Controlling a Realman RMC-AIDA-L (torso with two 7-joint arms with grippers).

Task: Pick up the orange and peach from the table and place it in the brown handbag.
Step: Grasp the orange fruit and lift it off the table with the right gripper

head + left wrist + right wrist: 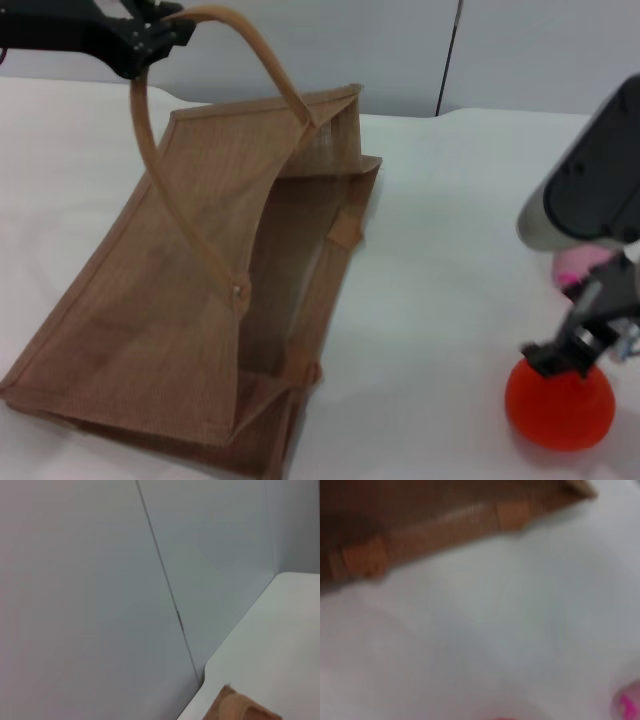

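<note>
The brown handbag (180,300) lies on the white table, its mouth facing right and held open. My left gripper (150,38) is at the top left, shut on the bag's upper handle (165,190) and holding it up. The orange (560,408) sits on the table at the lower right. My right gripper (568,355) is right above it, not yet touching it. The peach (576,264) shows as a pink patch, mostly hidden behind the right arm. In the right wrist view the peach (627,705) is at the edge and the bag's rim (445,525) is farther off.
The white table (440,260) stretches between the bag and the fruits. A grey wall (400,50) with a dark seam stands behind. The left wrist view shows the wall, a table corner (280,640) and a bit of tan bag (240,709).
</note>
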